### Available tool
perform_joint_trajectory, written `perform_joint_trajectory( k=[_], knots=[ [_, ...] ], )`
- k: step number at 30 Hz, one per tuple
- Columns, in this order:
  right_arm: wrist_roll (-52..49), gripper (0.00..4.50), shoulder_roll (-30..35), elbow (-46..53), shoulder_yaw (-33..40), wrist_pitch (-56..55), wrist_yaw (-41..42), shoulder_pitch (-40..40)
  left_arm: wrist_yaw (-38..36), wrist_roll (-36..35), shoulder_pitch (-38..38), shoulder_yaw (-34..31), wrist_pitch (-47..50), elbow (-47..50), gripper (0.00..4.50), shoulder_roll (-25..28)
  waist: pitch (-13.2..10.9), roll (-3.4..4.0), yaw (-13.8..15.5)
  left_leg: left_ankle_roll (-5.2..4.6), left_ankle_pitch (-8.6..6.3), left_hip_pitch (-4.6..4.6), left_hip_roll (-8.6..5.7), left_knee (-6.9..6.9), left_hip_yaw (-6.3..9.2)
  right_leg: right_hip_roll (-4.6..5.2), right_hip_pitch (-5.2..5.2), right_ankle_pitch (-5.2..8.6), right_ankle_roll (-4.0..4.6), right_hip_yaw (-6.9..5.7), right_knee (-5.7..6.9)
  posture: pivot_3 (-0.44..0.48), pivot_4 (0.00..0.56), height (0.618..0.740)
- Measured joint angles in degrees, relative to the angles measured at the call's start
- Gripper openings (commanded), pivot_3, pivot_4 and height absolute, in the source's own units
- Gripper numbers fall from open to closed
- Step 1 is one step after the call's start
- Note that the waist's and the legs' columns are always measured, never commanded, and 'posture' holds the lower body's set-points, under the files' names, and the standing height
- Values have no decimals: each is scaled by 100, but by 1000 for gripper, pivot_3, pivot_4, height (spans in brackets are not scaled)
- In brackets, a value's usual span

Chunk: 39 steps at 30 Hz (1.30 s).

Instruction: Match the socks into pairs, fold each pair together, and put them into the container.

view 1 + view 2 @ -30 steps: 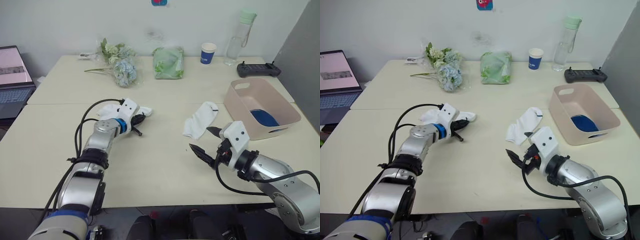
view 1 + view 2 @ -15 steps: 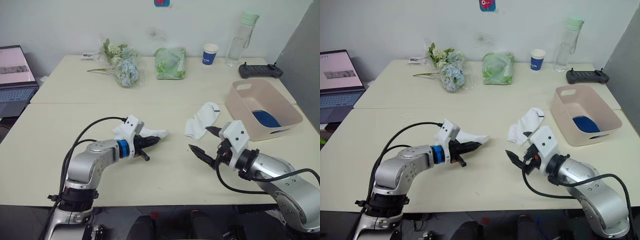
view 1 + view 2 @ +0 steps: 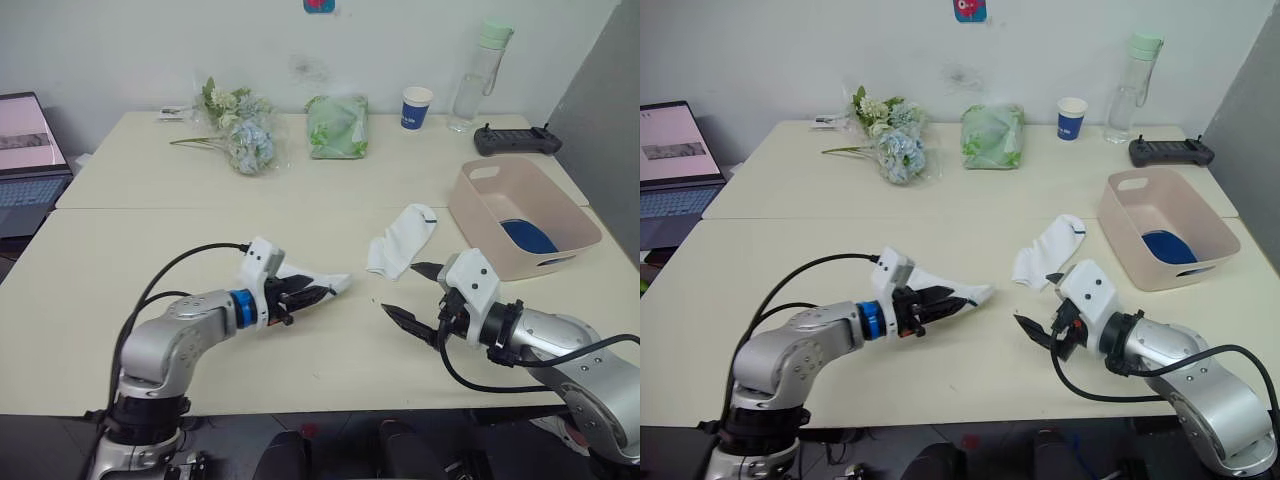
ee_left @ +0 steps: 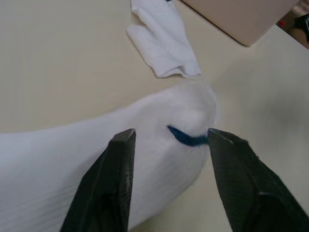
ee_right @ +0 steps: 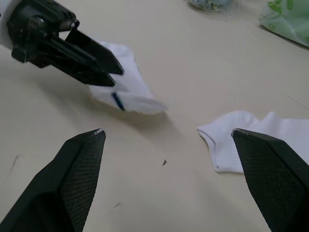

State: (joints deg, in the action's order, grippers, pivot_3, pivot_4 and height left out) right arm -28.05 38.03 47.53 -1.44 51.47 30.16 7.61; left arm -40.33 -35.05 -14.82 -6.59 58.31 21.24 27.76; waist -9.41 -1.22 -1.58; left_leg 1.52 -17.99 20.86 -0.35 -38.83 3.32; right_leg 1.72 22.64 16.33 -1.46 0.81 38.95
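- Since the earlier frames the left gripper (image 3: 305,294) has travelled from the table's left-centre towards the middle, bringing a white sock (image 3: 318,285) with it; the right gripper (image 3: 412,292) has stayed near the front edge with little change.
- Left gripper: fingers opening, the white sock still between them. The sock's free end with a small dark toe mark (image 4: 186,137) sticks out past the fingertips, above the table (image 3: 150,235).
- Right gripper: fingers (image 5: 79,169) spread wide, holding nothing, low over the table and pointing towards the left gripper.
- A second white sock (image 3: 400,241) lies flat on the table, between the two grippers and farther back, just beside the container (image 3: 478,215) but apart from it.
- The container, a pale pink tub, stands on the robot's right side of the table; something blue (image 3: 528,236) lies on its floor, too unclear to tell whether one sock or a pair.
- Along the far edge: flowers (image 3: 238,130), a green bag (image 3: 335,125), a blue paper cup (image 3: 416,106), a clear bottle (image 3: 480,75) and a black controller (image 3: 515,140).
- A laptop (image 3: 25,160) sits at the far left.
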Motion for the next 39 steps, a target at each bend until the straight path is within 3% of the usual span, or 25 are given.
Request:
perform_joint_trajectory(
  k=[4, 14, 17, 22, 27, 30, 35, 39],
  knots=[
    [-50, 4500, 39, -3, -26, -3, 145, 143, -179, -472, 66, -616, 121, 3, 4476, 358, 0, 0, 4, 0, 0, -2, -2, 0, 3, 0, -4, 0, 0, -3, 0, 0, 150, 740],
    [246, 4500, -270, -468, -756, -70, -40, 494, 155, 7, 73, -1228, -1026, -1422, 4476, 623, 0, 0, 4, 0, 0, -1, -2, 2, 3, 3, 0, 0, 1, -2, -3, 0, 150, 740],
    [627, 4500, -210, -702, -1100, -304, -39, 560, 210, 423, 49, -1084, -1476, -1938, 4476, 729, 0, 0, 5, 1, 0, -1, -5, 2, 2, 8, 0, 0, 0, -2, -5, 0, 150, 740],
    [2104, 4500, 582, -1386, -2237, -1644, 321, 770, 193, 865, -52, -713, -1874, -2444, 4476, 751, -2, -3, 11, 1, 0, 2, -11, 1, -2, 18, 2, 0, 0, -5, -9, 0, 150, 740],
    [2733, 4500, 372, -2044, -2610, -2306, 592, 1152, 11, 954, -197, -435, -1842, -2646, 4476, 783, -3, -5, 4, 2, 1, 0, -8, 1, -1, 16, 3, 0, 0, -5, -1, 0, 150, 740],
    [3005, 4500, 76, -2495, -2823, -2568, 777, 1452, -61, 1015, -502, -219, -1736, -2864, 3869, 799, -3, -5, 3, 2, 1, 0, -9, 1, 0, 16, 2, 0, 0, -8, 0, 0, 150, 740],
    [3402, 4500, -269, -3057, -3145, -2770, 1107, 1854, -172, 1179, -809, 9, -1631, -3135, 2305, 893, -3, -5, 9, 2, 1, 2, -12, 0, -1, 21, 3, 0, 0, -7, -3, 0, 150, 740],
    [3592, 3151, -482, -3440, -3254, -2862, 1370, 2067, -192, 1314, -928, 118, -1600, -3254, 962, 926, -3, -5, 9, 3, 1, 0, -13, 0, 0, 23, 3, 0, 0, -8, -2, 0, 150, 740]
  ],
)
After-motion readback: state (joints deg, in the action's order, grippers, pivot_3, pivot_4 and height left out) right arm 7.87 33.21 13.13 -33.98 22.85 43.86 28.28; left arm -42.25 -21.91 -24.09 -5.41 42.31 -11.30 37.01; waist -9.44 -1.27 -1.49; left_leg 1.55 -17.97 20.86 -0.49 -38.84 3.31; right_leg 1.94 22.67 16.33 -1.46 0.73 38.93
